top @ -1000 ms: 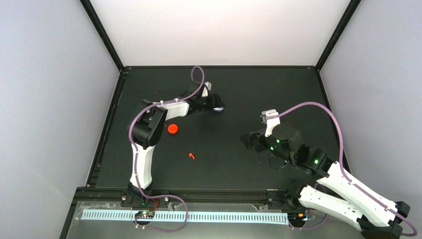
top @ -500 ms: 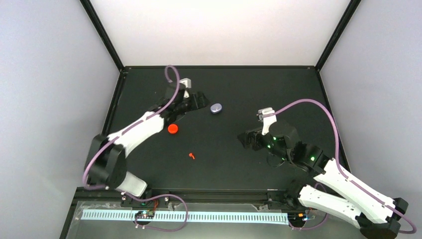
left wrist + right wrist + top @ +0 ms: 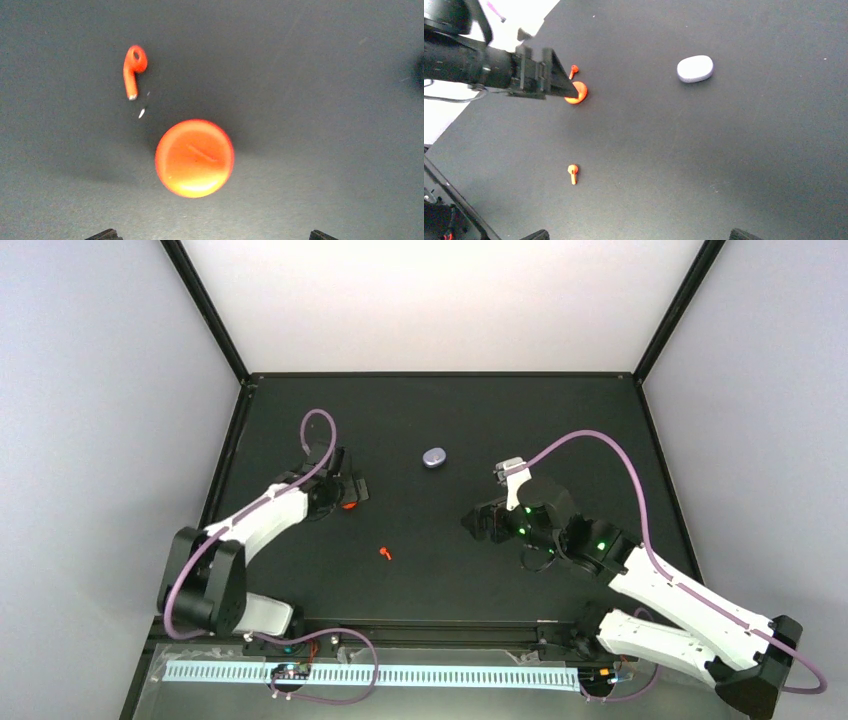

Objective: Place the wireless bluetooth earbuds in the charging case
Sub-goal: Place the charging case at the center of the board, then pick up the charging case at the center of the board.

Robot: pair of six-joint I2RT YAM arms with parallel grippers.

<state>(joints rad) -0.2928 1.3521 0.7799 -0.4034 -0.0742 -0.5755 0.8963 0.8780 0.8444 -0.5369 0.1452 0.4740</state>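
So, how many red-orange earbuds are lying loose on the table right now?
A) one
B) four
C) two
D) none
C: the right wrist view shows the first red-orange earbud lying just past the red-orange case, and the second red-orange earbud on its own, nearer that camera. Both lie on the bare black surface.

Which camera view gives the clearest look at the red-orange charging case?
The left wrist view: the red-orange charging case sits in the middle, whole and unobstructed. In the top external view only an orange sliver shows beside the left hand. In the right wrist view that hand hides part of it.
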